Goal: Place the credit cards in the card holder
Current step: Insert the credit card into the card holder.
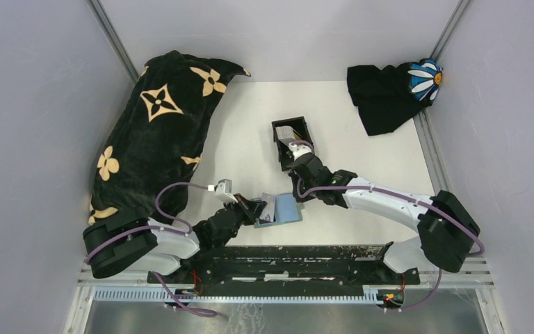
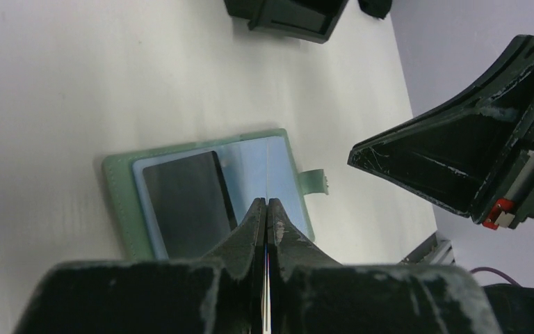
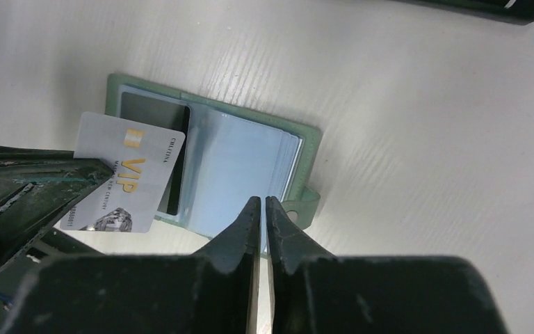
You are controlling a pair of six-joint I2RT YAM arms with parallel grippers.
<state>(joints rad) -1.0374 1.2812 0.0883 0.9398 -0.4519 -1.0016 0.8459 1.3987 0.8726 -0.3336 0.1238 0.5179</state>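
Observation:
My left gripper (image 1: 259,207) (image 2: 265,202) is shut on a whitish-grey credit card (image 1: 269,206) with gold VIP lettering (image 3: 122,174). It holds the card face up just above the left part of an open green card wallet (image 1: 286,210) (image 2: 201,191) (image 3: 236,160) with light blue sleeves. A dark card (image 2: 181,198) sits in a sleeve. My right gripper (image 1: 297,191) (image 3: 258,200) is shut, its tips over the wallet's tab edge. It shows in the left wrist view (image 2: 353,158). The black card holder (image 1: 292,136) (image 2: 288,15) stands further back with cards inside.
A big black blanket with tan flowers (image 1: 156,132) lies at the left. A black cloth with a white daisy (image 1: 389,94) lies at the back right corner. Grey walls close in both sides. The black base rail (image 1: 285,261) runs along the near edge.

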